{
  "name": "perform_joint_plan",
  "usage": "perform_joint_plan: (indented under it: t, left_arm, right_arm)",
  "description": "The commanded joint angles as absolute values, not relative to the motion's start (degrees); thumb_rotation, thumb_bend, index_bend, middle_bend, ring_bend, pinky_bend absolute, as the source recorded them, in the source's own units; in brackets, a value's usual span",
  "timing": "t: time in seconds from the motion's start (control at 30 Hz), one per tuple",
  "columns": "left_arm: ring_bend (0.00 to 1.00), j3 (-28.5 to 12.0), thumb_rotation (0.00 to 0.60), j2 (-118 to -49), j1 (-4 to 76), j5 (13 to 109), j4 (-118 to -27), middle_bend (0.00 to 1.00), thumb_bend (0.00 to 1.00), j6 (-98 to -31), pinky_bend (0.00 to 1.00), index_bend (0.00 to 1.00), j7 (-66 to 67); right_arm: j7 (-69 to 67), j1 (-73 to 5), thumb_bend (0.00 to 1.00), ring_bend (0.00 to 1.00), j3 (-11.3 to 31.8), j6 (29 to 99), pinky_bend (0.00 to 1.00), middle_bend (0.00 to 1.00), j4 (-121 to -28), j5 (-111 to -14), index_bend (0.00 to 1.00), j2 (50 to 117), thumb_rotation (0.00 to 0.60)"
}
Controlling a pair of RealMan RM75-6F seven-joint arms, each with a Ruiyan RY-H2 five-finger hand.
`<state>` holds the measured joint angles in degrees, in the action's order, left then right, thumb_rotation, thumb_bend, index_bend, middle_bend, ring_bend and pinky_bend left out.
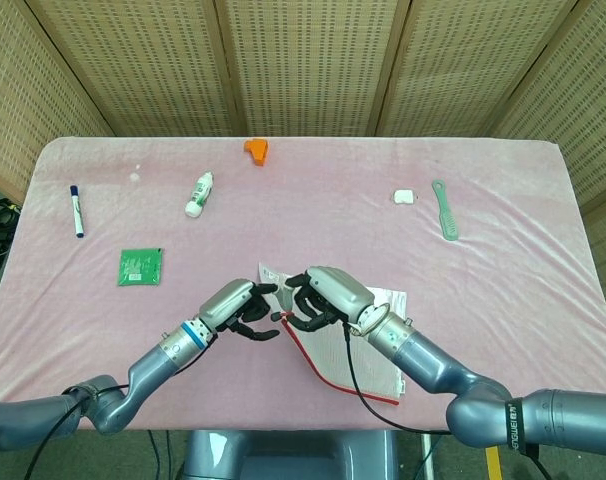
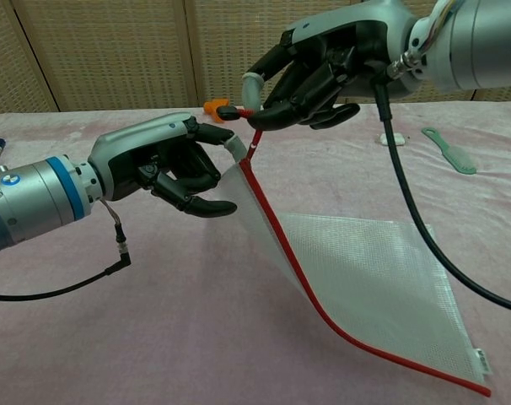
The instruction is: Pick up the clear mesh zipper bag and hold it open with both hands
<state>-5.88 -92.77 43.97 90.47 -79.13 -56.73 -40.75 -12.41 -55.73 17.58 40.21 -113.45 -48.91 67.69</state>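
The clear mesh zipper bag [image 2: 365,278] with a red zipper edge is lifted by its upper corner, and its lower part lies on the pink cloth; the head view shows the bag [image 1: 381,303] partly under my right arm. My right hand [image 2: 310,72] [image 1: 323,298] pinches the red zipper end at the top corner. My left hand [image 2: 167,164] [image 1: 238,308] is just left of the bag with its fingers apart. One extended fingertip [image 2: 233,145] touches the bag's upper edge and the thumb stays below it, apart from the mesh.
On the pink table [image 1: 503,260] lie a green packet, a blue marker [image 1: 76,210], a white bottle [image 1: 199,194], an orange piece [image 1: 256,149], a small white block [image 1: 405,196] and a green comb [image 1: 444,209]. A black cable [image 2: 121,245] hangs from my left wrist.
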Motion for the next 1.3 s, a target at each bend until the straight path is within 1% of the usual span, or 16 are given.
perform_joint_plan:
  t: [0.03,0.13,0.23,0.37,0.43,0.57,0.8,1.3]
  left_arm:
    - [0.86,-6.07,0.600,-92.97,44.09,89.70,-78.72,0.95,0.41,-56.71,0.96,0.54,-39.91]
    - [0.86,-6.16,0.600,-93.13,44.07,89.12,-78.62,0.95,0.50,-56.91,0.96,0.59,-39.31]
    - [0.86,-6.26,0.600,-93.22,44.14,88.55,-78.76,0.95,0.56,-56.98,0.96,0.64,-39.31]
    - [0.86,-6.70,0.600,-93.49,44.06,87.59,-79.19,0.95,0.58,-57.33,0.96,0.74,-39.46]
    - [0.86,-6.93,0.600,-93.63,44.02,87.13,-79.29,0.95,0.59,-57.43,0.96,0.77,-39.34]
    - [0.86,-7.85,0.600,-93.91,43.89,85.78,-80.20,0.95,0.65,-57.83,0.96,0.81,-39.20]
    - [0.86,-9.28,0.600,-93.52,43.94,83.77,-82.48,0.95,0.68,-57.47,0.96,0.84,-40.84]
    - [0.86,-11.65,0.600,-93.51,43.11,81.39,-85.82,0.95,0.69,-58.96,0.96,0.85,-42.45]
  right_arm:
    - [-12.40,-55.67,0.90,0.89,17.72,40.23,1.00,0.92,-113.38,-48.95,0.77,67.50,0.600]
    - [-12.51,-55.60,0.90,0.89,17.90,40.16,1.00,0.92,-113.39,-49.00,0.77,67.30,0.600]
    - [-12.58,-55.50,0.90,0.89,18.13,40.13,1.00,0.92,-113.54,-49.10,0.77,66.95,0.600]
    - [-12.61,-55.26,0.90,0.89,18.24,40.14,1.00,0.92,-113.92,-49.42,0.77,66.50,0.600]
    - [-12.57,-55.05,0.90,0.89,18.19,40.28,1.00,0.92,-114.12,-49.79,0.77,66.36,0.600]
    - [-10.98,-53.71,0.90,0.89,16.95,41.66,1.00,0.92,-114.97,-53.35,0.77,65.99,0.600]
    - [-8.70,-51.69,0.90,0.89,15.05,44.33,1.00,0.92,-115.08,-59.00,0.77,66.71,0.600]
    - [-6.93,-51.23,0.90,0.89,13.98,45.27,1.00,0.92,-114.24,-59.89,0.77,68.99,0.600]
